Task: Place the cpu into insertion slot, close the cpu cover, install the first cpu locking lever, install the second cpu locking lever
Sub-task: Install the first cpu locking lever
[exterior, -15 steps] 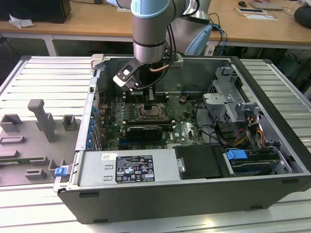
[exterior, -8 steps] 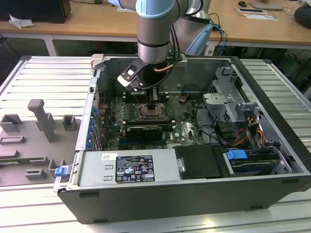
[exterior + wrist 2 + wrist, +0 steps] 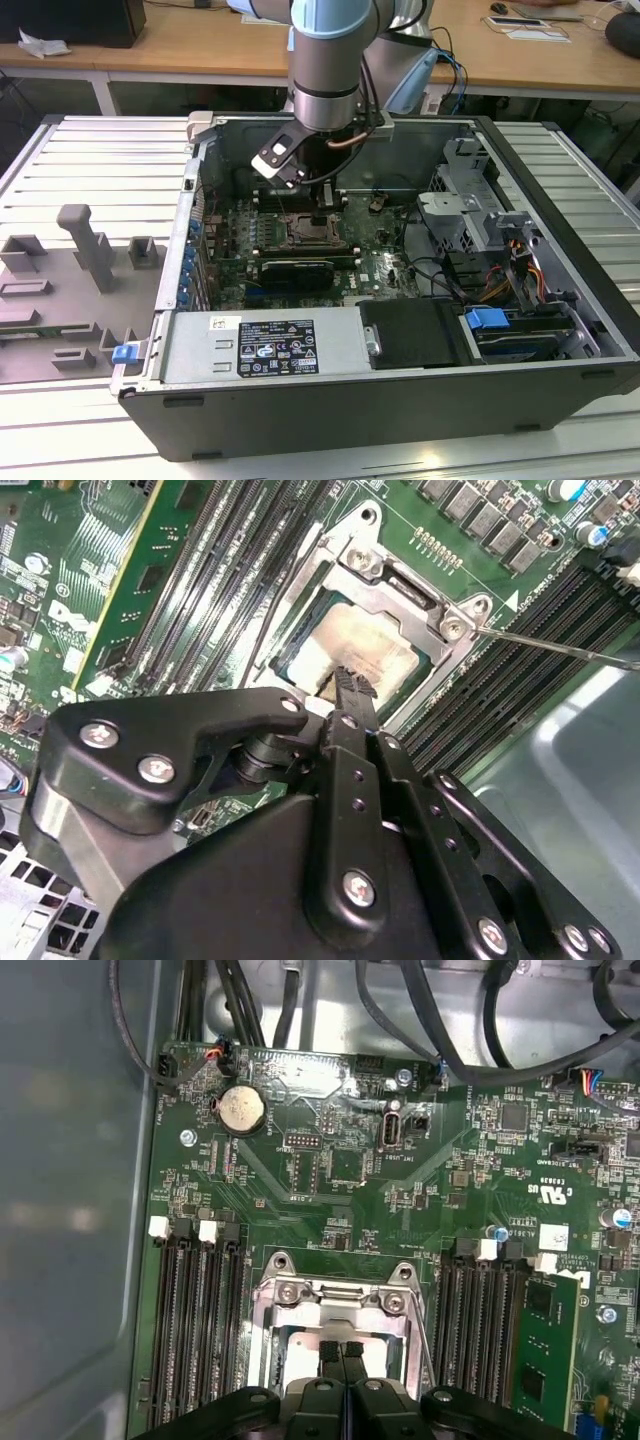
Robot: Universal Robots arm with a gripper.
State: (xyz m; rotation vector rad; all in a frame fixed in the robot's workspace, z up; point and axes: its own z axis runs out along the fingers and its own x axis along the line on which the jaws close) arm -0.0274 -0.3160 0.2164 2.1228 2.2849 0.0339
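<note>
With the black metal claw (image 3: 341,1352) pressed together and pinching nothing, push gently straight down on the thin silvery metal frame cpu cover (image 3: 290,1320) lying over the flat pale square cpu (image 3: 360,645) inside the silvery-rimmed square insertion slot (image 3: 303,233), never sliding sideways.

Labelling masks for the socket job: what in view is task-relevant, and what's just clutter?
Job: gripper, cpu, cpu cover, locking lever.
Lying about: memory slots, coin battery, green memory module, grey fixture tray.
</note>
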